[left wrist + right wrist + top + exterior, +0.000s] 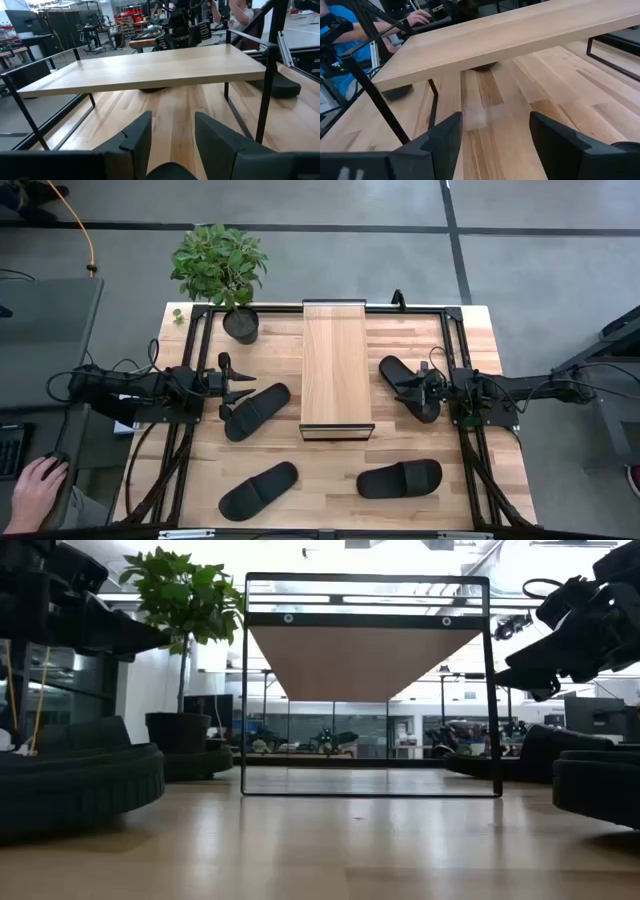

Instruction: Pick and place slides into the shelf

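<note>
No slides [255, 410] are yet placed on the shelf [335, 365]; four remain at 3, 5, 7, 9 o'clock, both grippers apart, empty.

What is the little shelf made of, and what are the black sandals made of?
The shelf top looks like pale matte wood, with visible grain lines; its thin dark frame looks like metal. The slides look like matte black rubber or foam, though that is uncertain.

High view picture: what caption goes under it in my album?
Two robot arms wait beside a shelf with four black slides on the table.
</note>
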